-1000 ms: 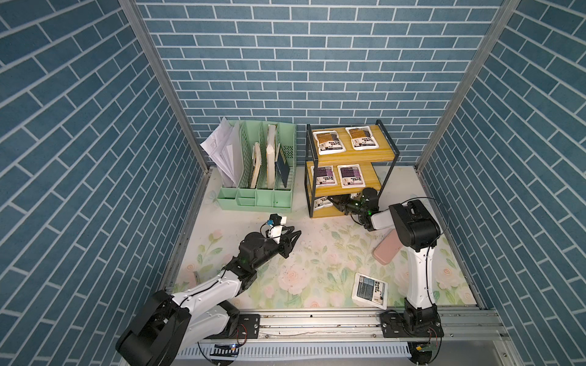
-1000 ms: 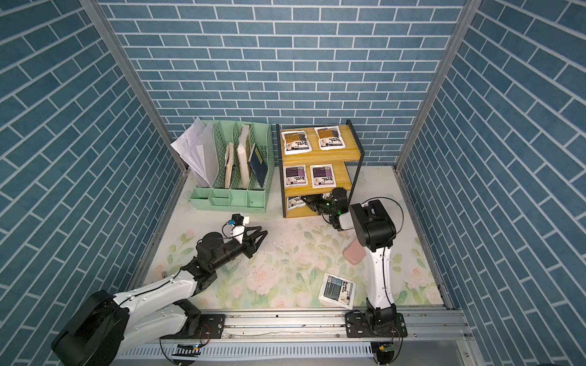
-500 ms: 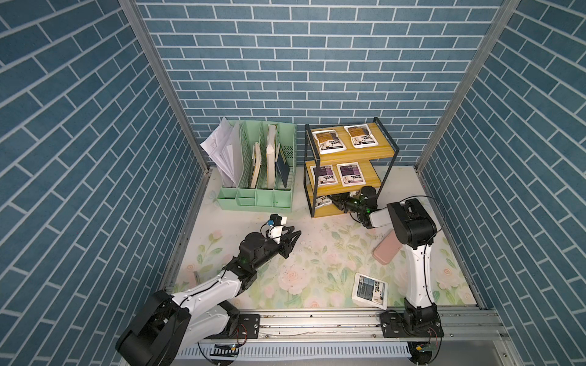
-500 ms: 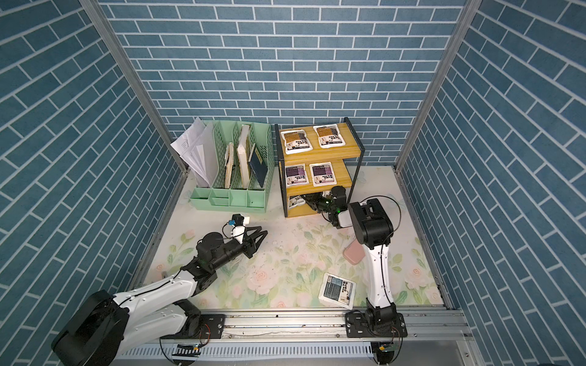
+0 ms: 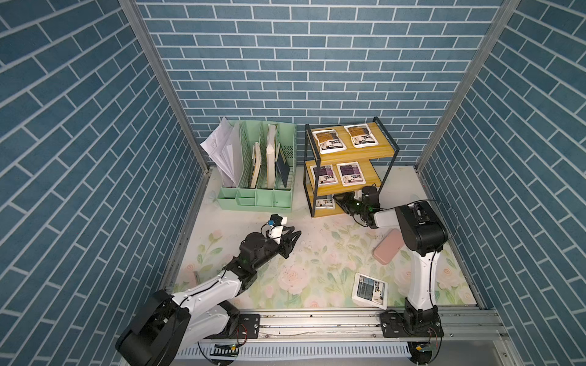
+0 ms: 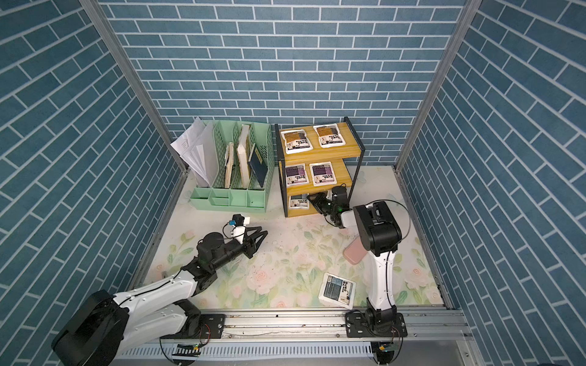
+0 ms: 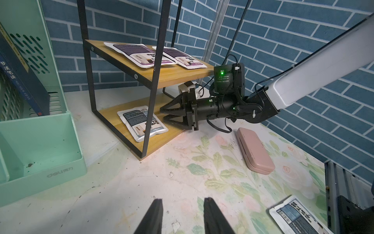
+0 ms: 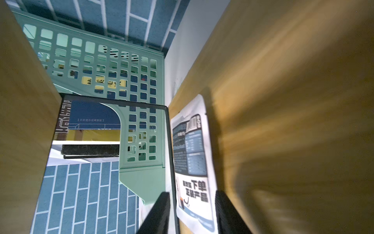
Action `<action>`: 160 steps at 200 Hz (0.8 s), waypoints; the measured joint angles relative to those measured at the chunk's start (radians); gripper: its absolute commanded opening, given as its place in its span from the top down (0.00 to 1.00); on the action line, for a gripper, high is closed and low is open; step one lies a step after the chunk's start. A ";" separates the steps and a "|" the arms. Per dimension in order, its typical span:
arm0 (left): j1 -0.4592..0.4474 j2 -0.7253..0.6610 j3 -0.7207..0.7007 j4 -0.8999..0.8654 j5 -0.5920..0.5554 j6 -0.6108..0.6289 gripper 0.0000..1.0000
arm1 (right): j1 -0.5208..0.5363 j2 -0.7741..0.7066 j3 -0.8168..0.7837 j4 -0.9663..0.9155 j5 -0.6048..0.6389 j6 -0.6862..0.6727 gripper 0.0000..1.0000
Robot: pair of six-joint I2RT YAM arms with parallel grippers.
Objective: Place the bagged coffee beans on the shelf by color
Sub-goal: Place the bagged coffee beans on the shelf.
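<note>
Step in hand, as judged: setting down a grey-blue pouch (image 7: 141, 123), lying flat on the bottom board of the shelf (image 7: 121, 65). Right fingers (image 7: 165, 111) parted at its edge, clamping nothing. Left fingers (image 7: 153, 218) parted and empty above the counter (image 7: 121, 192). Orange-brown pair (image 5: 329, 141) on top board, purple pair (image 5: 348, 173) on middle. Second grey-blue pouch (image 5: 370, 291) flat on the counter. Next: withdraw clear of the frame, then bring that pouch beside its match.

1. White left arm (image 5: 206, 291) stretches low and forward; black left gripper (image 7: 183, 200), jaws parted, nothing between them.
2. White right arm (image 5: 420, 279) stands upright, forearm level; black right gripper (image 7: 162, 113), jaws spread.
</note>
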 measured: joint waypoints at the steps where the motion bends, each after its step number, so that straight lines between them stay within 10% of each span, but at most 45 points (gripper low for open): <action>1: 0.000 0.000 0.000 0.000 0.000 0.000 0.61 | 0.000 -0.002 -0.002 -0.001 0.001 0.000 0.58; 78: -0.008 0.000 0.000 -0.002 -0.010 0.001 0.62 | 0.045 -0.284 -0.278 -0.023 0.190 0.032 0.72; 160: -0.017 0.000 0.000 -0.021 -0.023 0.005 0.62 | 0.121 -0.191 -0.247 0.031 0.215 0.137 0.77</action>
